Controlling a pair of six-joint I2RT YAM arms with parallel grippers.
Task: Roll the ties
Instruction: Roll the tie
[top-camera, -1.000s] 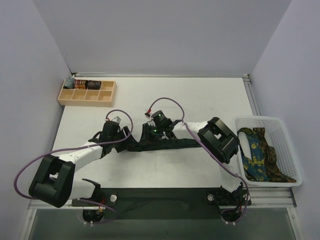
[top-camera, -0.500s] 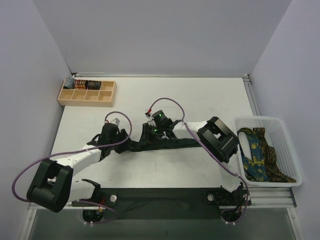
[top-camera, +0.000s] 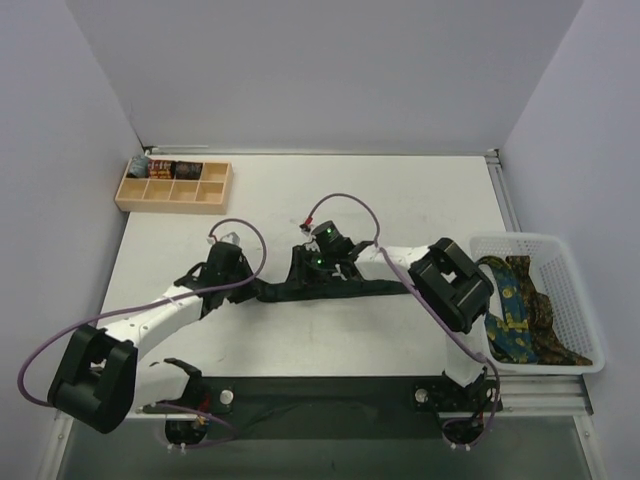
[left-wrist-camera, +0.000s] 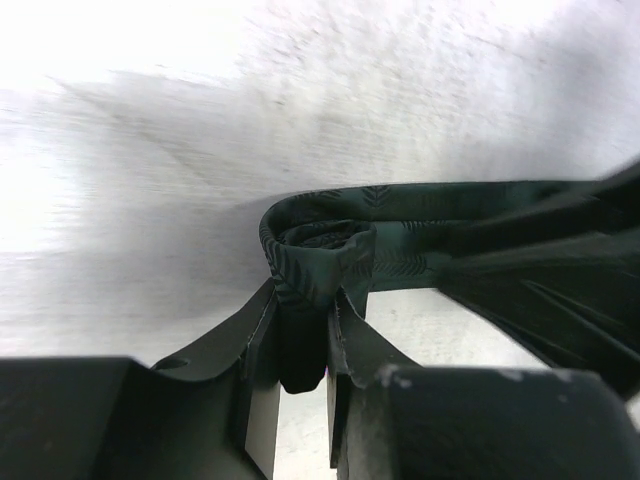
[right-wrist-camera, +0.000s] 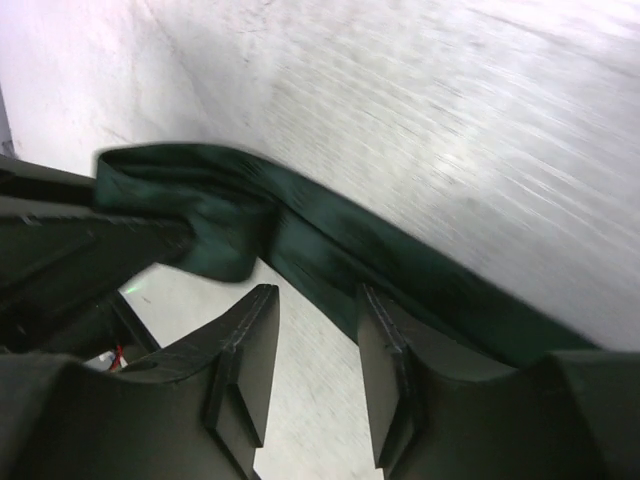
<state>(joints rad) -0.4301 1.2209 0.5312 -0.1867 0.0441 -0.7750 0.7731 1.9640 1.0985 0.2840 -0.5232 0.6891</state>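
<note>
A dark green tie (top-camera: 345, 291) lies stretched left to right across the middle of the table. Its left end is curled into a small roll (left-wrist-camera: 315, 250). My left gripper (top-camera: 250, 288) is shut on that rolled end (left-wrist-camera: 302, 330). My right gripper (top-camera: 305, 285) is open and empty, just right of the roll, with the tie's band (right-wrist-camera: 330, 245) passing beyond its fingertips (right-wrist-camera: 378, 310). Blue-and-yellow and brown patterned ties (top-camera: 515, 310) lie heaped in the white basket (top-camera: 520, 243) at the right.
A wooden compartment tray (top-camera: 172, 184) with a few small rolled items stands at the far left. Purple cables (top-camera: 240, 235) loop over both arms. The table's near edge runs along a dark strip by the arm bases.
The right gripper has shifted slightly to the right. The left arm's elbow has swung down and left. The left gripper has closed on the rolled end.
</note>
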